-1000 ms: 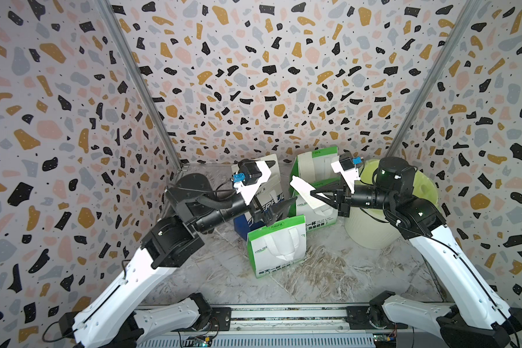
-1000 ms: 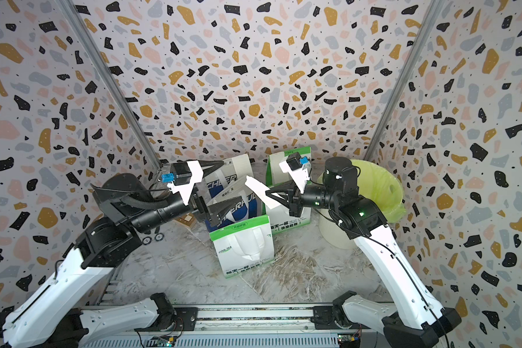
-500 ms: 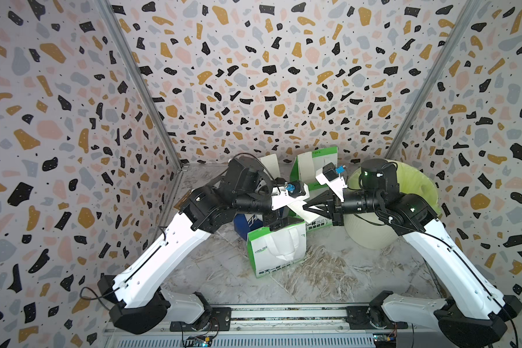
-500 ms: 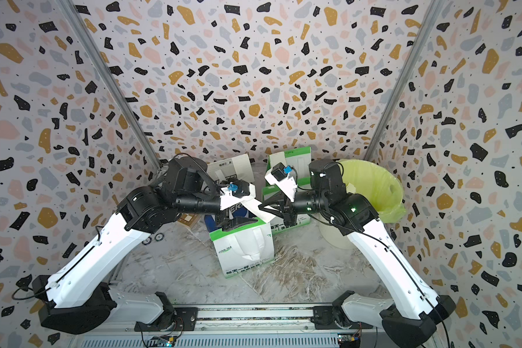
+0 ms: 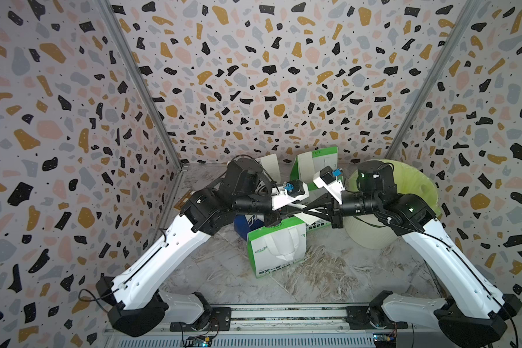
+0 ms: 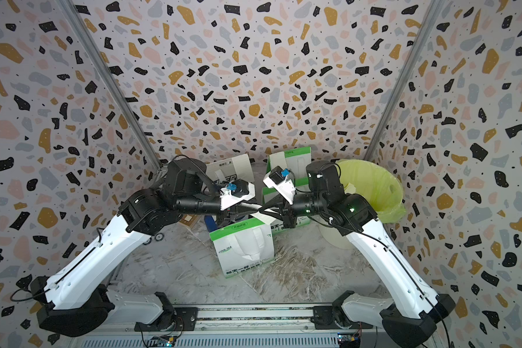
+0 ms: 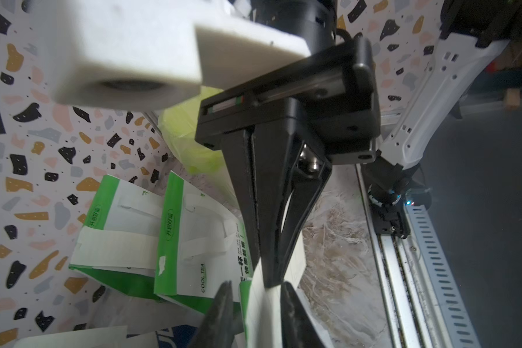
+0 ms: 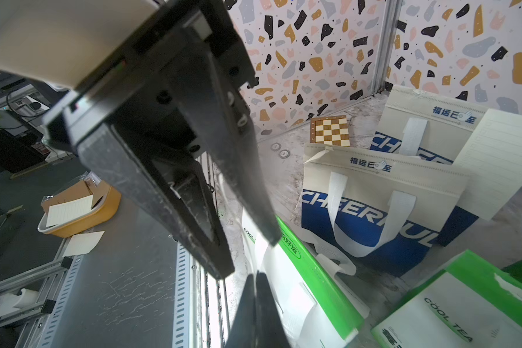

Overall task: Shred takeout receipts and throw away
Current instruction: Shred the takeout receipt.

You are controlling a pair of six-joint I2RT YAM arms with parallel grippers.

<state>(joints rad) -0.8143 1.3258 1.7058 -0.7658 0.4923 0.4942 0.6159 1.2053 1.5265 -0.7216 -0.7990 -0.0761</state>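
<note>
Swung inward since a second ago, the left arm now meets the right one above the front green-and-white bag (image 5: 279, 250), beside the lined bin (image 5: 416, 186). The arms half-hide the blue-and-white bags (image 8: 383, 211) from above. The right gripper (image 5: 306, 210) pinches a receipt (image 7: 265, 319). Only the left wrist view shows the left gripper (image 7: 256, 289) straddling it, jaws narrowed; whether they pinch is unclear. The right wrist view alone shows a second receipt (image 8: 500, 162) and a checkered tile (image 8: 330, 130).

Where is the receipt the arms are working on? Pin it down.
In both top views the receipt hangs mid-scene above the front green-and-white bag, pinched in the right gripper's shut jaws, its other end between the left gripper's jaws.
</note>
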